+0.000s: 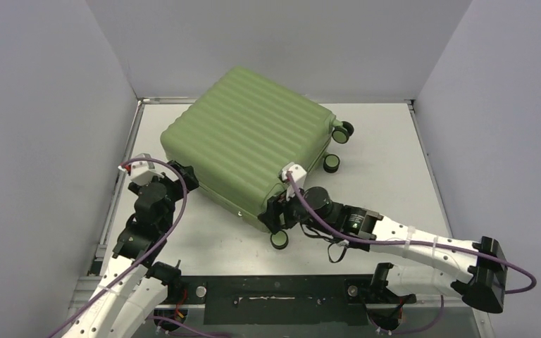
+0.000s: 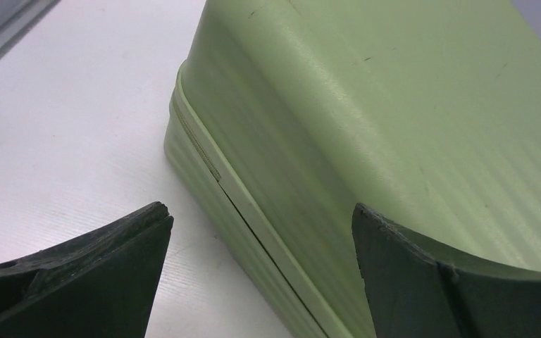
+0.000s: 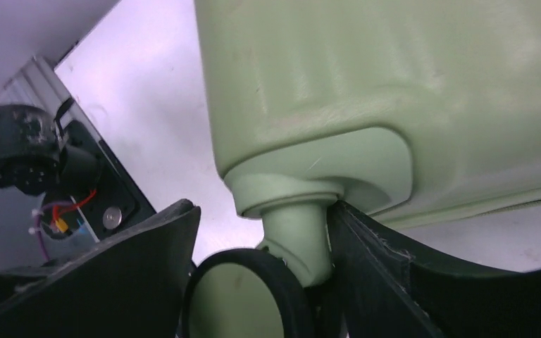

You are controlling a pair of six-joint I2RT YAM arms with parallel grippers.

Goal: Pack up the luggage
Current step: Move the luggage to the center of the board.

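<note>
Lying closed and flat on the white table (image 1: 394,162), toward twelve o'clock from the arm bases, the large light-green ribbed hard-shell suitcase (image 1: 253,137) seems to be at the letting-go step. At its five o'clock corner the right gripper (image 3: 260,211) straddles a black caster wheel (image 3: 243,299), one finger (image 3: 394,282) on the stem (image 3: 299,239), a firm clamp impossible to tell; the left gripper (image 2: 260,218) gapes released at eight o'clock. Next calls for freeing that wheel and moving the right gripper away.

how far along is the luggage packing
Done: the luggage lies shut on the table, seam together. In hand: right gripper, jaws astride a near-corner wheel, grip unclear; left gripper open at the near-left corner, holding nothing. Left: unclear, the contents are hidden.
</note>
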